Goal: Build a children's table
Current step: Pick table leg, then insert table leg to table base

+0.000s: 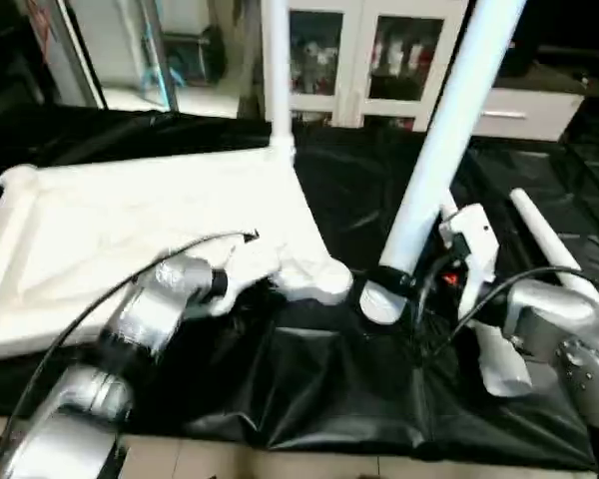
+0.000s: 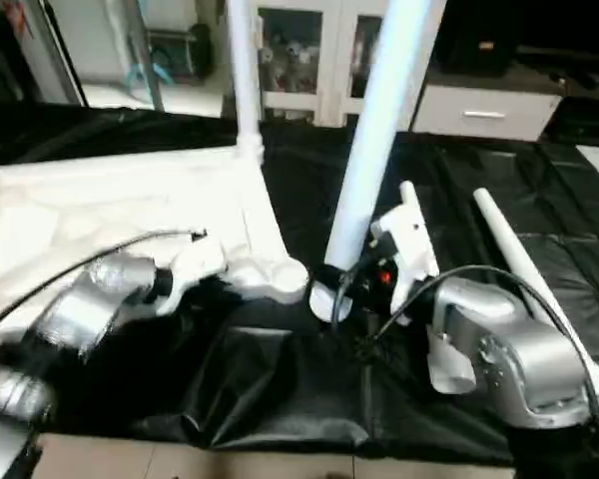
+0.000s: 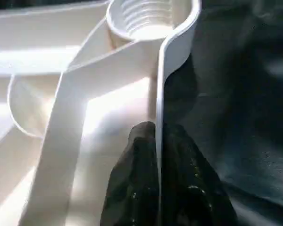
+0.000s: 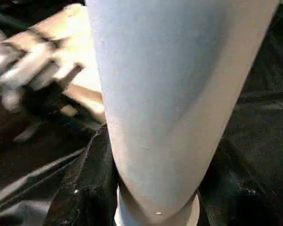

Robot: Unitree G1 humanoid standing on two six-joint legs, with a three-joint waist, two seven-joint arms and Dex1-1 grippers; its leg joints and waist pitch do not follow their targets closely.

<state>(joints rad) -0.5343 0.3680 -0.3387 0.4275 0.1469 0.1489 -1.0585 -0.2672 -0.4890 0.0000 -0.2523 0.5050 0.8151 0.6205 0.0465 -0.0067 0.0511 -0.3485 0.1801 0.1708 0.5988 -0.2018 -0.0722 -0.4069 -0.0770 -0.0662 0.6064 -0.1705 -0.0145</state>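
1 tabletop (image 1: 130,225), white, lying underside-up on black sheet (image 1: 309,389); ribs and a threaded corner socket (image 3: 148,19) seen in left wrist view.

Legs counted: 4. Leg no. 1 (image 1: 277,70) stands upright in far corner socket. Leg no. 2 (image 1: 444,140) is held tilted, thick end down, just beside near corner socket (image 1: 324,281) but apart from it, not seated. Legs no. 3 (image 1: 544,244) and no. 4 lie flat on sheet to the right, behind right arm.

Left gripper (image 3: 158,155): pinched narrow on tabletop's thin edge wall, one black finger (image 3: 132,183) each side of wall, close to near corner socket. Tabletop thus gripped at its near right rim.

Right gripper (image 1: 404,289): clamped around leg no. 2 near its thick end; leg rises up and away from wrist.

Background: white cabinet (image 1: 349,55) w/ glass doors, drawer unit (image 1: 524,110).
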